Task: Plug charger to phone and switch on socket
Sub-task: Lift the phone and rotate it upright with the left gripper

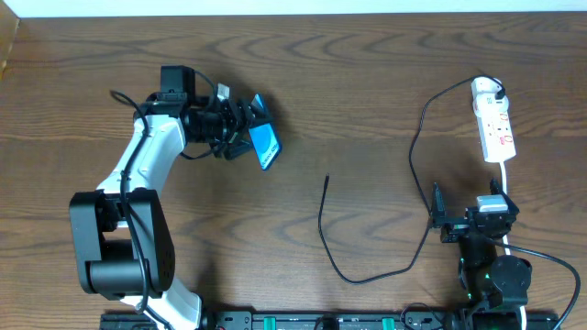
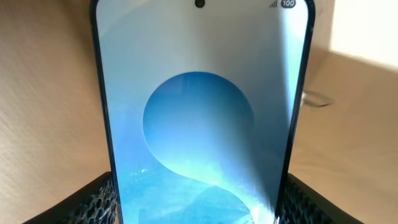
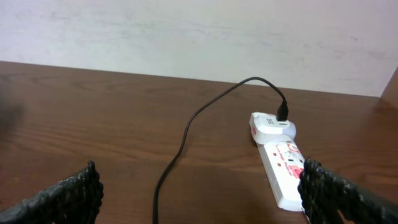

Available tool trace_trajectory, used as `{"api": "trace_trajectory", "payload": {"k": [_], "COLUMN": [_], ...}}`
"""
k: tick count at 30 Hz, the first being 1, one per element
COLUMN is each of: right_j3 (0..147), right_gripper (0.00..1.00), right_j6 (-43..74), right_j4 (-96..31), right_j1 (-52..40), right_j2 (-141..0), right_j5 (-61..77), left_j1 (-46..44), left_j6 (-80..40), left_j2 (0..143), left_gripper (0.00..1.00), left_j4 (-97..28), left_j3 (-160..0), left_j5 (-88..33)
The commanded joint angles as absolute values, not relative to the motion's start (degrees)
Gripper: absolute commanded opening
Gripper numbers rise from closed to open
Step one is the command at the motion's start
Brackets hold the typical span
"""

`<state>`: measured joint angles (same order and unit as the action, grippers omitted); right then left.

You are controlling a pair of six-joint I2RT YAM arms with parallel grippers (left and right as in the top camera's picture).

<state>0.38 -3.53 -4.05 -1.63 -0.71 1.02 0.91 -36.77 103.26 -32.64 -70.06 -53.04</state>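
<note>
Wooden table (image 1: 385, 64) is carrying everything. Charger (image 1: 321, 215) is lying in a loose loop btwn my arms, tip end free mid-table, other end sitting in a white adapter (image 3: 271, 127) on the socket (image 3: 285, 177). My right gripper (image 3: 200, 180) is gaping wide, gripping nothing, w/ the socket just ahead by its right finger. My left gripper (image 1: 242, 137) is clamping the phone (image 2: 199, 124), screen lit, well apart from the tip.

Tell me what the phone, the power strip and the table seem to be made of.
The phone: glass front, glossy, judging by the bright glare across its lit screen; dark rim, metal or plastic, unclear.
The power strip: white moulded plastic, smooth, slight sheen, most likely.
The table: brown wood or a wood-look laminate, with swirling grain lines; low sheen.
</note>
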Motion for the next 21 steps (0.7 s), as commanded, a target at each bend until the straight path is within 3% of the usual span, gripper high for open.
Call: {"api": "trace_trajectory", "payload": {"k": [1,13,21], "right_j3": [0.34,0.34,0.34], "right_gripper": [0.99,0.99,0.99], "right_j6": [-3.03,-3.03,-3.03], "right_j4": [-4.34,-4.34,-4.34], "right_j1": [-1.5,-1.5,-1.5], "right_j2": [-0.38,-0.38,-0.38], "right_j5": [0.56,0.56,0.56], "left_j1": [0.89,0.89,0.89], "left_j6": [-54.15,-66.92,-72.12], "left_j2": [101.3,101.27,101.3], "left_gripper": [0.07,0.07,0.07], "left_j4": [-32.14,-30.72,-30.72], "left_j3": [-70.85,-70.85,-70.85], "left_j5": [-66.54,-82.35,-84.86]}}
